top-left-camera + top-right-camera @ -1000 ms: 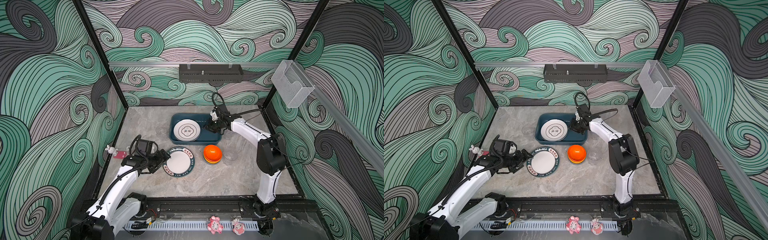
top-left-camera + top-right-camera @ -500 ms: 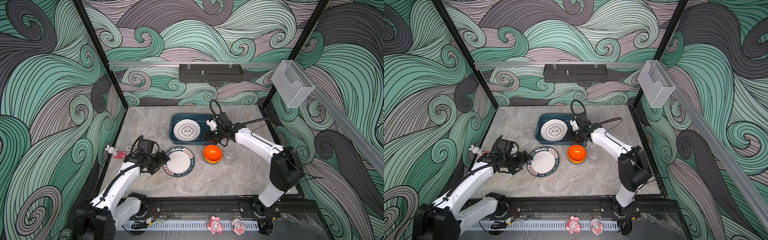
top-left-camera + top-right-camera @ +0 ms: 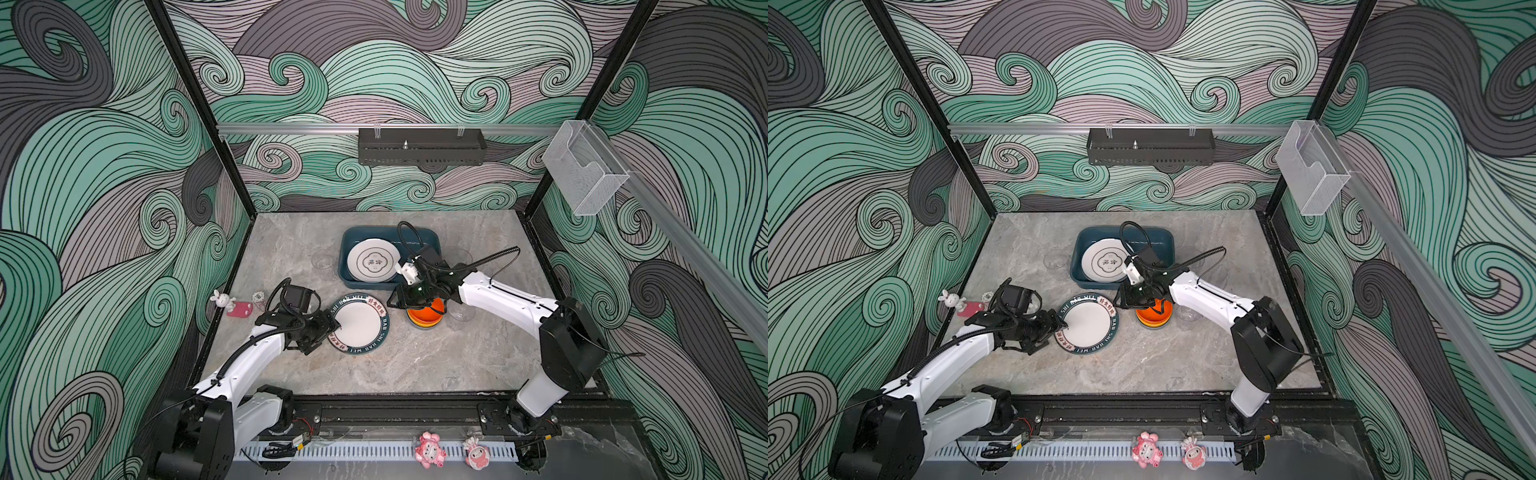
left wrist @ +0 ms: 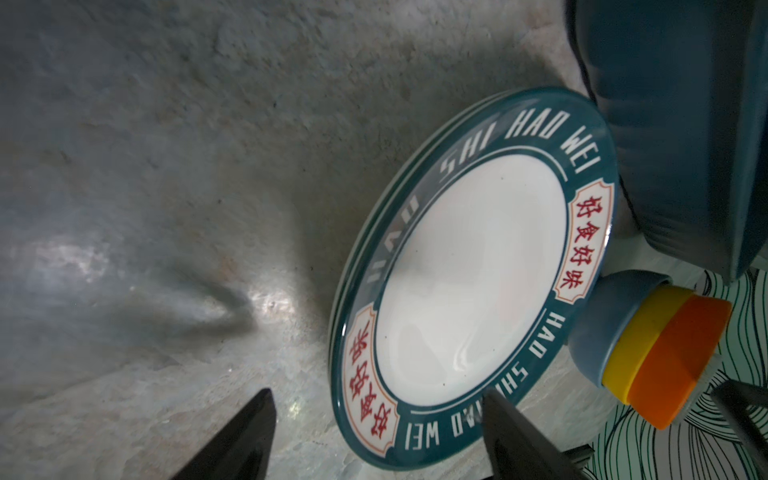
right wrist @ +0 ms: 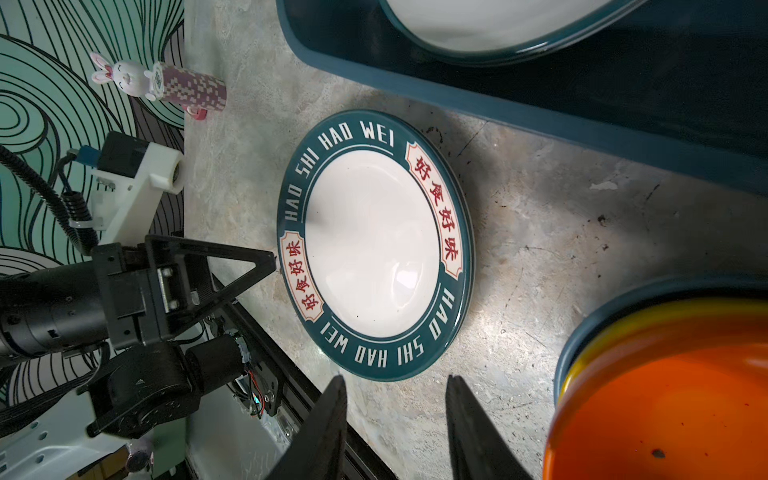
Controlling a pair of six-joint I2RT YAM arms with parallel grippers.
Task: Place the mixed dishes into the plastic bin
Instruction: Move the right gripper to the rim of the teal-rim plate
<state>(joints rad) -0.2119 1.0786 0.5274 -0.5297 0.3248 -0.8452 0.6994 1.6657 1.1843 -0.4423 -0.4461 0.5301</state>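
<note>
A white plate with a teal lettered rim lies on the stone table. My left gripper is open at the plate's left edge, one finger over the rim and the other beside it on the table. Stacked bowls with orange on top stand just right of the plate. Hovering at the stack's left side, my right gripper is open and empty. Behind them the dark teal plastic bin holds a white plate. Clear tumblers stand on the table.
A white bunny toy, a pink piece and a chip stack sit at the table's left edge. A black metal tray hangs on the back wall and a clear holder on the right wall. Pink figurines sit on the front rail.
My right gripper has come from the bin forward to the bowl stack's left side. My left gripper has lowered at the plate's left rim.
</note>
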